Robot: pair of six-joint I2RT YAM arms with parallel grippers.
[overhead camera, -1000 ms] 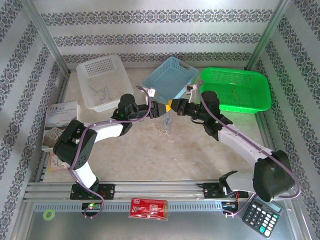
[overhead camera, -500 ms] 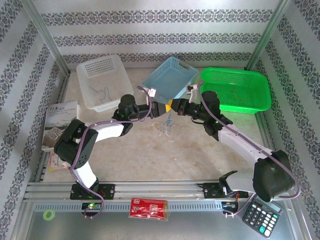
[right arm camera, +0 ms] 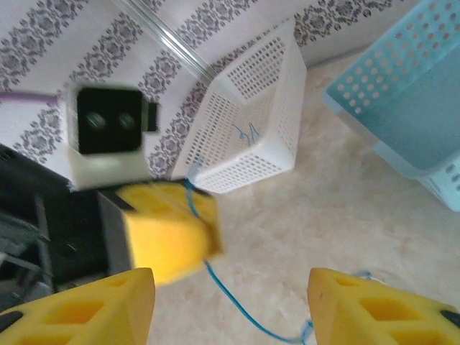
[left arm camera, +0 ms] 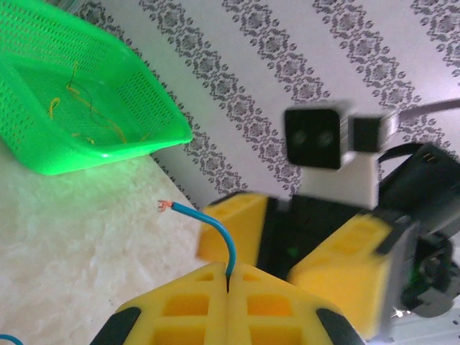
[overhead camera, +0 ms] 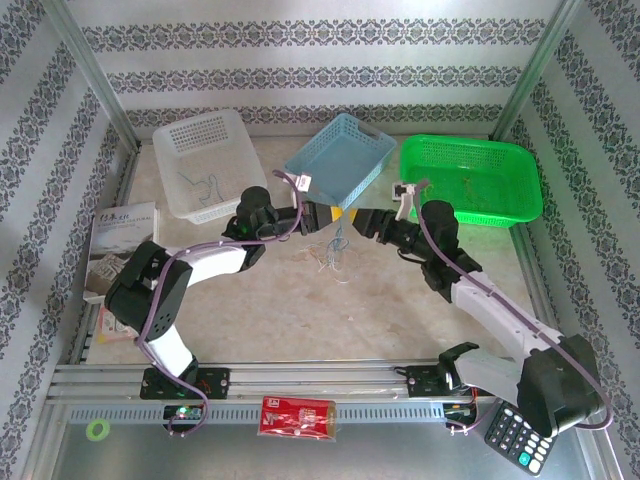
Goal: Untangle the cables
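Observation:
My left gripper point(overhead camera: 336, 213) is shut on a thin blue wire point(left arm camera: 218, 228). The wire's stripped end sticks up past the closed yellow fingertips point(left arm camera: 198, 302) in the left wrist view. From that grip the blue wire point(right arm camera: 241, 309) runs down to the small tangle of cables point(overhead camera: 330, 257) on the table. My right gripper point(overhead camera: 357, 221) stands open just right of the left one, and its yellow fingers point(right arm camera: 108, 309) are spread and hold nothing. The left gripper point(right arm camera: 172, 233) shows blurred ahead of it.
Three baskets stand along the back: a white basket point(overhead camera: 200, 160) with a few wires, a tilted blue basket point(overhead camera: 340, 160), and a green basket point(overhead camera: 470, 180) with orange wires. A book point(overhead camera: 120, 245) lies at the left. A calculator point(overhead camera: 520, 440) and a red packet point(overhead camera: 298, 415) sit near the front rail.
The right gripper has opened and drawn back to the right, away from the left one. The left gripper has closed on the blue wire and holds its place.

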